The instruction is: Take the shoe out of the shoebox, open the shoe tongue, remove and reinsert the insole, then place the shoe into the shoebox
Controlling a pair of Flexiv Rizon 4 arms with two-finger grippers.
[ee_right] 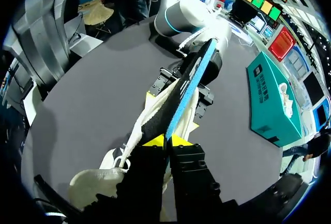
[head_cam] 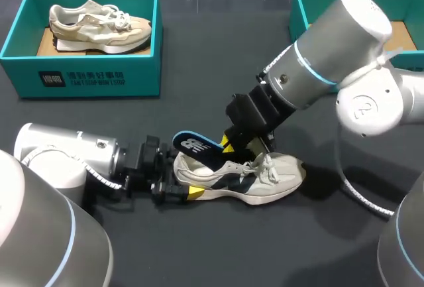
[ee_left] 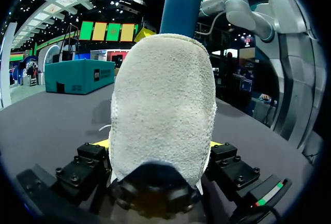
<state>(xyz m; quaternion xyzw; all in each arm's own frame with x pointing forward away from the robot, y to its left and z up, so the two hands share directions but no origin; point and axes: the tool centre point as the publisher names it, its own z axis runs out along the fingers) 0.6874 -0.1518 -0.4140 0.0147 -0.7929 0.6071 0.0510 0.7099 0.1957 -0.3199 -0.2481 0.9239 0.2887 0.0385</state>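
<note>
A cream and navy shoe (head_cam: 265,177) lies on its sole on the dark table, toe pointing right. My left gripper (head_cam: 173,184) holds it by the heel. In the left wrist view the cream heel (ee_left: 163,110) fills the gap, with a yellow-tipped finger pressed against each side. A dark insole with a blue underside (head_cam: 197,146) sticks up and back out of the shoe's opening. My right gripper (head_cam: 233,144), coming in from above, is shut on it. In the right wrist view the insole (ee_right: 183,92) runs straight out from between the closed fingertips (ee_right: 166,140), above the laces.
A teal shoebox (head_cam: 79,78) stands at the back left with a second cream shoe (head_cam: 99,27) in it. Another teal box (head_cam: 301,8) stands at the back right, partly behind my right arm. Bare tabletop lies in front of the shoe.
</note>
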